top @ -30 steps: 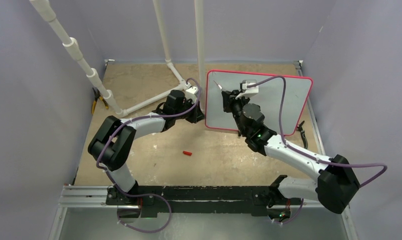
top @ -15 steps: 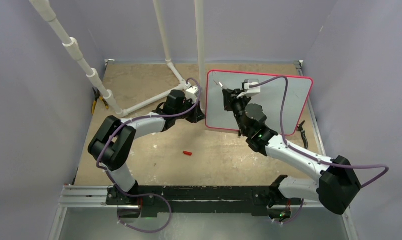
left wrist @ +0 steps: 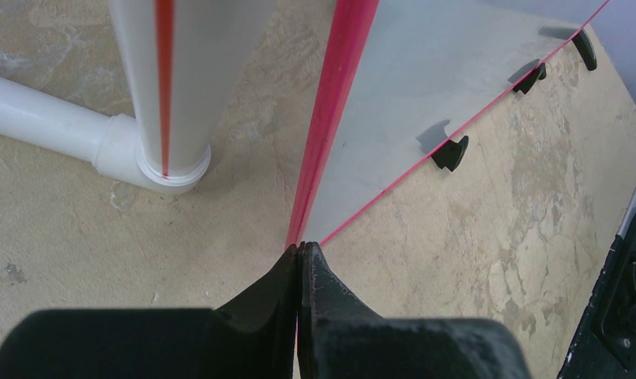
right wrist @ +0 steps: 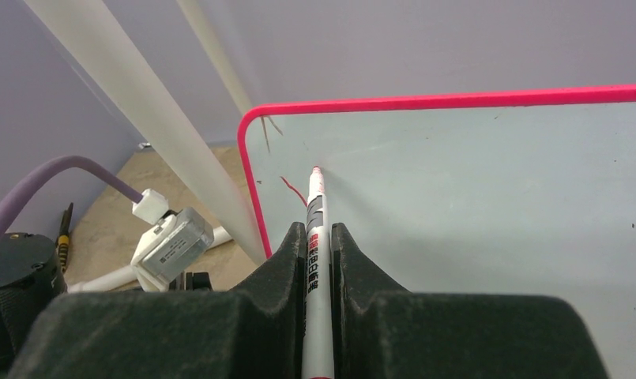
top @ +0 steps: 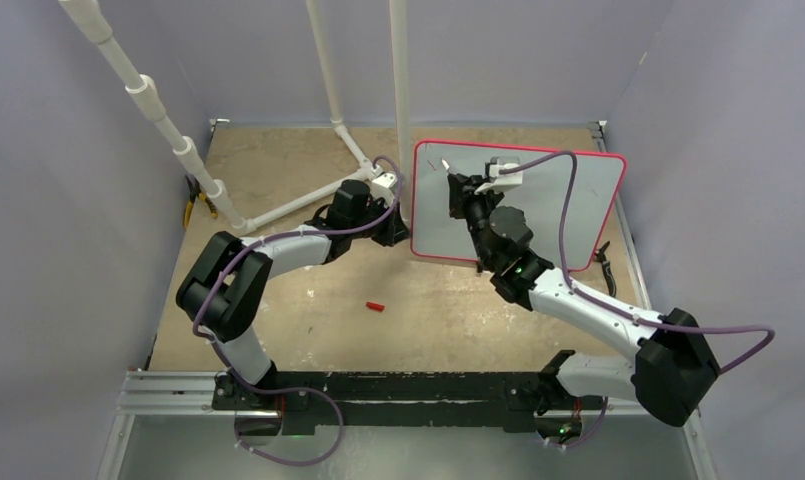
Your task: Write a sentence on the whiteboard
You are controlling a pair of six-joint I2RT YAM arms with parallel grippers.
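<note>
Our right gripper (right wrist: 318,230), clamped on the slim white red-tipped marker (right wrist: 314,207), has slid slightly right, leaving a short red stroke (right wrist: 293,189) by the top-left corner of the large white pink-framed whiteboard (top: 568,200), which stands just right of centre. The writing has barely begun. Our left gripper (left wrist: 299,251) pinches the board's left edge.

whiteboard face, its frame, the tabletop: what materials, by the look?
Whiteboard face: smooth, faintly glossy white sheet, probably coated plastic or melamine. Frame: thin pink-red edging, likely plastic. Tabletop: mottled tan, matte, worn patches; possibly plywood or pressed board.
</note>
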